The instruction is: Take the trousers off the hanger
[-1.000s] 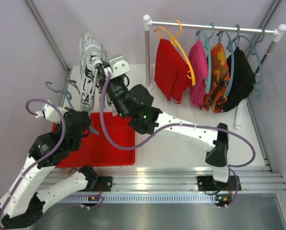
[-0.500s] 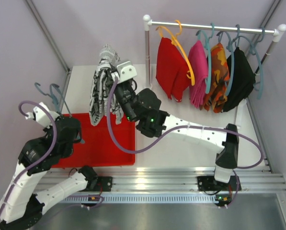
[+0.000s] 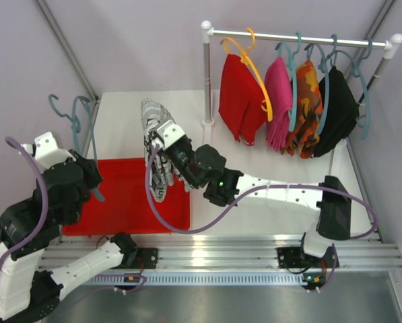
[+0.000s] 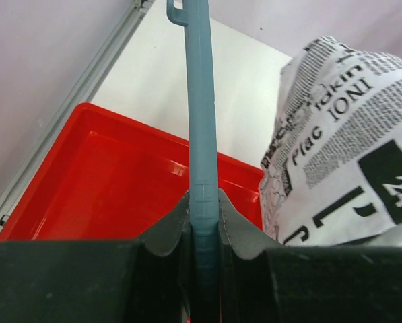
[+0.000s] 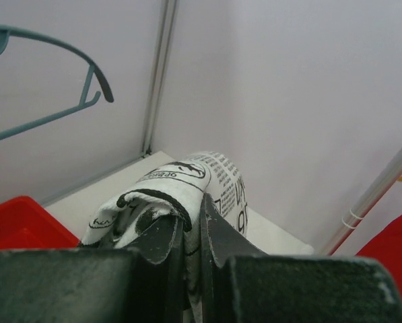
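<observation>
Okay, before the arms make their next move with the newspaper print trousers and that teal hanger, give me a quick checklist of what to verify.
1. Right end effector shut on the patterned trousers: ok.
2. Left end effector shut on the teal hanger: ok.
3. Hanger clear of the patterned trousers: ok, the two are apart in the top view.
4. Patterned trousers fully over the red tray: cannot tell, they hang at its right edge.
5. All other trousers off their hangers: not ok; the red pair, pink pair, orange camouflage pair and black pair hang on the rail.
</observation>
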`<action>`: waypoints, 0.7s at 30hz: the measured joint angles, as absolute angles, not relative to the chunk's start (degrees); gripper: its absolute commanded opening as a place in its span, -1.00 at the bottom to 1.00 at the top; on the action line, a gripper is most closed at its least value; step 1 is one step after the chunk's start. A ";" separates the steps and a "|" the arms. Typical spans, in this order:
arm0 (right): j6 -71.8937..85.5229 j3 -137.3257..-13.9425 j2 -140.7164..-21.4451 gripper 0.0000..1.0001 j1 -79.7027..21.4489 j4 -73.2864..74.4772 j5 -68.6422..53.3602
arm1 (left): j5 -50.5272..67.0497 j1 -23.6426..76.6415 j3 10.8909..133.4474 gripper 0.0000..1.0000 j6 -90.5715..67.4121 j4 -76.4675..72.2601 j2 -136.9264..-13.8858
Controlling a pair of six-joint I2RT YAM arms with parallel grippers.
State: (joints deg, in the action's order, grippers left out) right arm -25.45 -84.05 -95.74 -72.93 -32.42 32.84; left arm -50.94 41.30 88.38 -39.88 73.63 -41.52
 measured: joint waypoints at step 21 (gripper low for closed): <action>-37.45 -77.12 -96.99 -1.00 -72.90 -44.49 33.32 | -47.42 41.30 84.95 -1.00 -38.92 73.36 -42.63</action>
